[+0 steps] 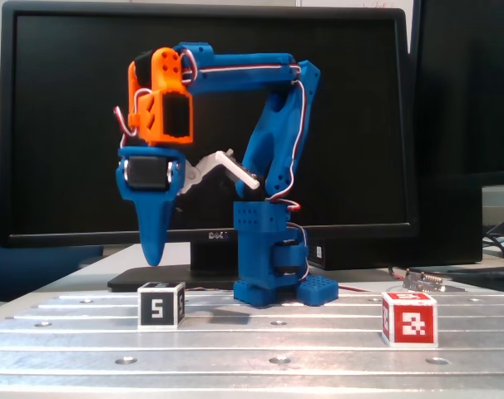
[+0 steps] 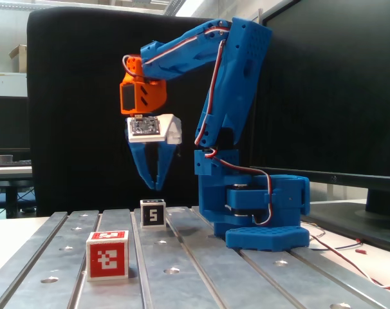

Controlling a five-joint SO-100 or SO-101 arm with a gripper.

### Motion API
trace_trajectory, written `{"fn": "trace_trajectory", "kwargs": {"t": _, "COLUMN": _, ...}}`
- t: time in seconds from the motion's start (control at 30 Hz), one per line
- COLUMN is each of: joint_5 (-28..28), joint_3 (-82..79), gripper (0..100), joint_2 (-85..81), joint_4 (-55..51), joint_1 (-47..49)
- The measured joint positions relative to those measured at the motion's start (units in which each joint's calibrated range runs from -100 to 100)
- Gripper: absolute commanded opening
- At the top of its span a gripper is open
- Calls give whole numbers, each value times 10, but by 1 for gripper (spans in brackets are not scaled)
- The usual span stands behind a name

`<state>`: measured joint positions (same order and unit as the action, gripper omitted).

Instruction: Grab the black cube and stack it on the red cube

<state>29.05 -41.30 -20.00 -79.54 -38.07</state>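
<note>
Pincer (image 2: 156,187) hangs tips down above the black cube (image 2: 152,212), clear of it, holding nothing; fingers together at the tips, fully shut. Black cube sits on the slotted metal table (image 1: 277,378). Red cube (image 1: 409,318) stands well apart, also on table.

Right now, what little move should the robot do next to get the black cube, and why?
Probably open the gripper and lower it straight down. In both fixed views it hangs above the black cube, not touching, with its fingertips together. The red cube sits apart with nothing on it, so grabbing comes first.
</note>
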Motion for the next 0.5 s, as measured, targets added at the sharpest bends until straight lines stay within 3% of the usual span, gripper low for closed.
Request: {"fn": "trace_trajectory", "kwargs": {"t": 0.5, "joint_5": -1, "joint_3": -84, "gripper": 2, "joint_2": -98, "joint_4": 9, "joint_1": 3}}
